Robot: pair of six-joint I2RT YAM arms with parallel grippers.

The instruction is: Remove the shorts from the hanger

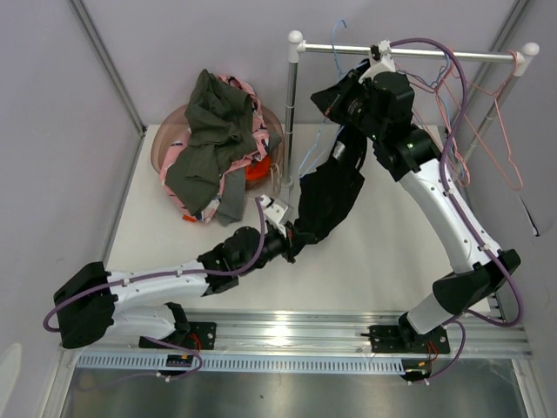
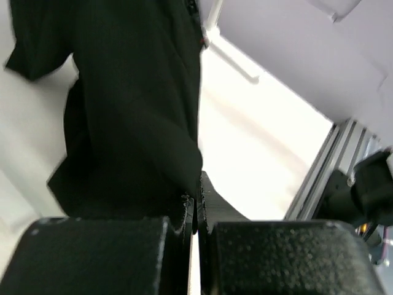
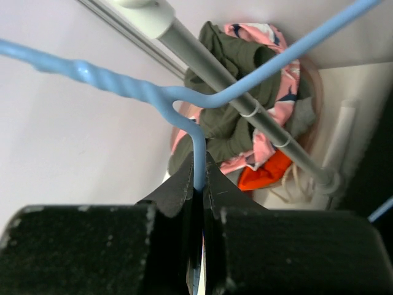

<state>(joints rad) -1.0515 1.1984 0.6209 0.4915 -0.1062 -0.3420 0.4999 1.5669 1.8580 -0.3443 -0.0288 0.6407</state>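
From above: pinches the bottom edge of the black shorts with the left gripper, closed tight on the cloth, over the middle of the table, likely to pull them down and off. Holds the blue hanger by the rail with the right gripper, likely so it does not swing. Cannot see where shorts meet hanger; hidden behind the arm. Other shorts piled in the bowl at the far left corner.

From the left wrist: shows fingers closed on black cloth; top of the shorts cut off.

From the right wrist: shows fingers closed on the blue wire, just under the rail. No clear sight of the black shorts here.
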